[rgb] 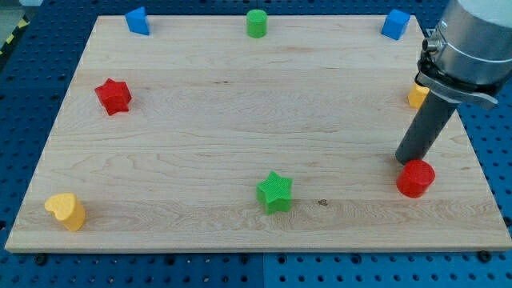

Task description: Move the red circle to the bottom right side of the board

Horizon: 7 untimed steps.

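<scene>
Camera view, single frame. The wooden board (240, 120) lies on a blue perforated table (32, 72) and fills most of the view.

The arm (472, 40) enters from the view's top right corner, grey housing above, and ends in a straight dark rod. The arm carries no jaws, only this rod, so there is nothing to spread or press together. The rod's tip (406, 162) rests on the board at the view's right side, touching or just beside the upper left edge of the red circle (416, 178); exact contact cannot be told.

The red circle sits near the board's right edge, toward the view's bottom right, a little above the bottom edge.

Other blocks:
- The yellow block (417, 96), shape unclear, sits at the right edge, partly hidden behind the rod, above the red circle.
- The blue block (394, 24) sits near the top right corner.
- The green cylinder (256, 23) sits at the middle of the top edge.
- A second blue block (138, 21) sits toward the top left.
- The red star (114, 96) sits at the left side, upper half.
- The yellow heart-like block (66, 211) sits near the bottom left corner.
- The green star (275, 192) sits at bottom centre, well apart from the red circle.
</scene>
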Each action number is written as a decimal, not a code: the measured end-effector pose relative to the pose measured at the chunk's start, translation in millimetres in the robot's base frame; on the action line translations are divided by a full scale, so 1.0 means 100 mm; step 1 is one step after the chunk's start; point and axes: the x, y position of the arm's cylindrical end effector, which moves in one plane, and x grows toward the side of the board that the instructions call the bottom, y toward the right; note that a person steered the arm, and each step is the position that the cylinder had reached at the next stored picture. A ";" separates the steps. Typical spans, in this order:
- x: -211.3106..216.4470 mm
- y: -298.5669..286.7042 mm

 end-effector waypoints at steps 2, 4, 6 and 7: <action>0.10 -0.22; 0.16 -0.36; 0.35 -0.29; 0.36 -0.19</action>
